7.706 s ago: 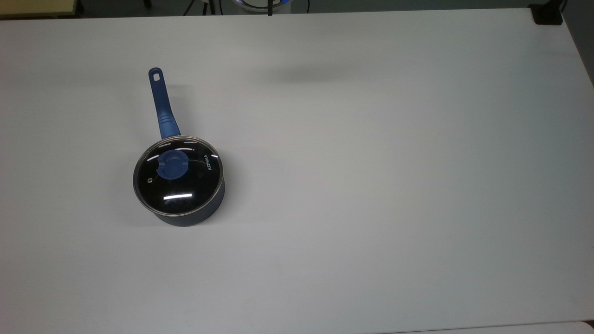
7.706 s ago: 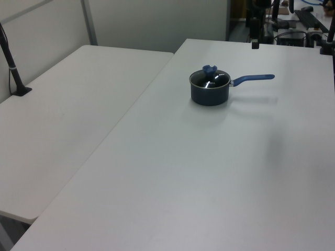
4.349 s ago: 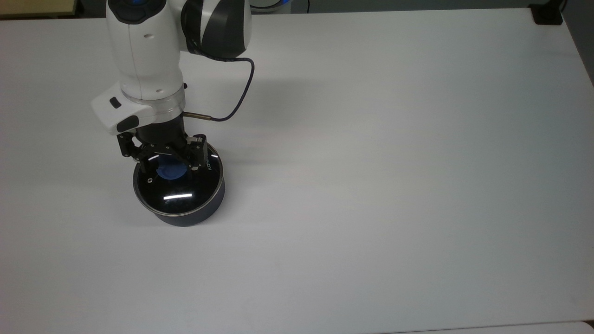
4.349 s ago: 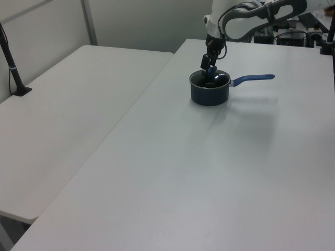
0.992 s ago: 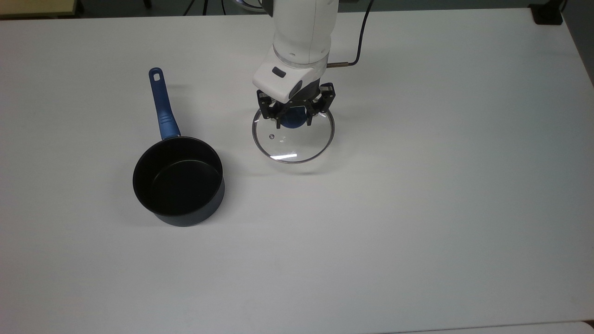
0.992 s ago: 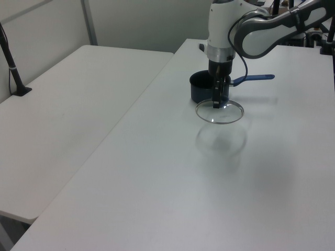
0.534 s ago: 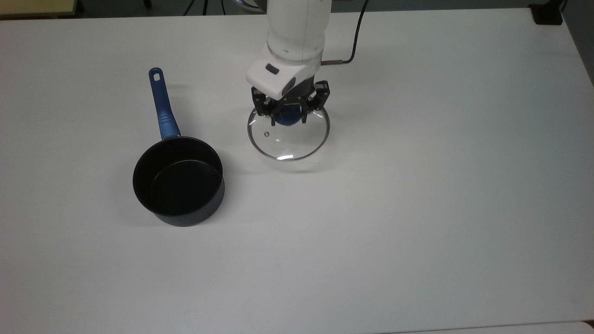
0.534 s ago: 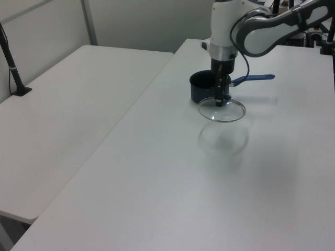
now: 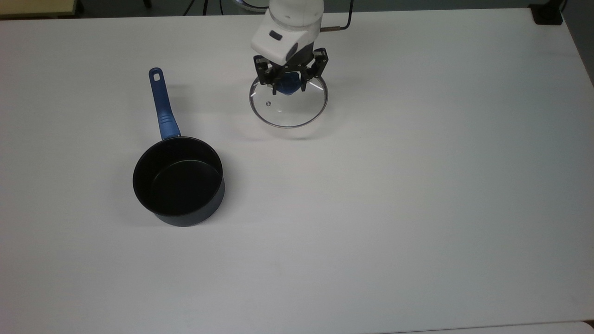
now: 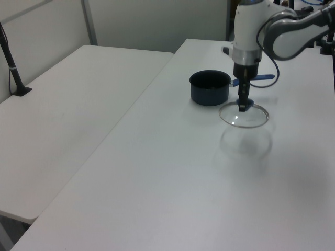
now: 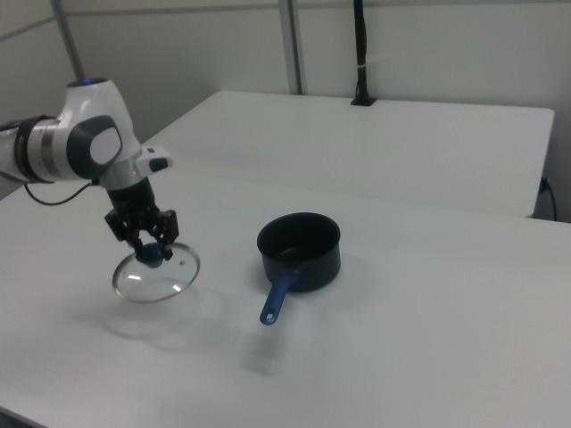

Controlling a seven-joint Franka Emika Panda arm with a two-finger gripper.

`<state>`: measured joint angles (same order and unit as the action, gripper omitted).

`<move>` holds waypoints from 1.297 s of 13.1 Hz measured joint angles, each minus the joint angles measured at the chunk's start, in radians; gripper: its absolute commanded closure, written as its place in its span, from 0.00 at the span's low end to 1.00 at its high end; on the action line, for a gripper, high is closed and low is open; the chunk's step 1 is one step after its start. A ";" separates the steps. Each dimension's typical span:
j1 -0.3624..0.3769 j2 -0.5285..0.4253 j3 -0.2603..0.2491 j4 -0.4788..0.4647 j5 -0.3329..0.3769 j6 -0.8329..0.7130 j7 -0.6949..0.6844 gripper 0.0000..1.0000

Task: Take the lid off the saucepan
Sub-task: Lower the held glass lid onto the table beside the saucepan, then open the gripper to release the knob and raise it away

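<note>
Fingers (image 9: pixel 279 82) pinched the lid (image 9: pixel 288 107) by its knob, aloft upper centre; pan (image 9: pixel 178 182) stood uncovered, lid not yet on the desk (image 9: pixel 417 185).

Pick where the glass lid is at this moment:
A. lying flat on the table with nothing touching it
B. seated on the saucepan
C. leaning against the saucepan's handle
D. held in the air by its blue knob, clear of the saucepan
D: the tool is shut on the blue knob of the lid, which hangs above its own shadow on the table, apart from the open saucepan.
</note>
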<state>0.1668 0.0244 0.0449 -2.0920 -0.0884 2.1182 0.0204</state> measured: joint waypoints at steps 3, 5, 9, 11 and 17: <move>0.000 0.009 0.043 -0.062 -0.002 0.029 -0.002 0.46; 0.001 0.026 0.051 -0.070 -0.007 0.040 -0.002 0.46; 0.006 0.068 0.052 -0.070 -0.033 0.060 0.003 0.45; 0.010 0.084 0.053 -0.070 -0.039 0.063 0.004 0.42; 0.011 0.089 0.054 -0.068 -0.041 0.064 0.041 0.00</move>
<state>0.1779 0.1130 0.0984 -2.1599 -0.1290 2.1824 0.0611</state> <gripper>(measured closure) 0.141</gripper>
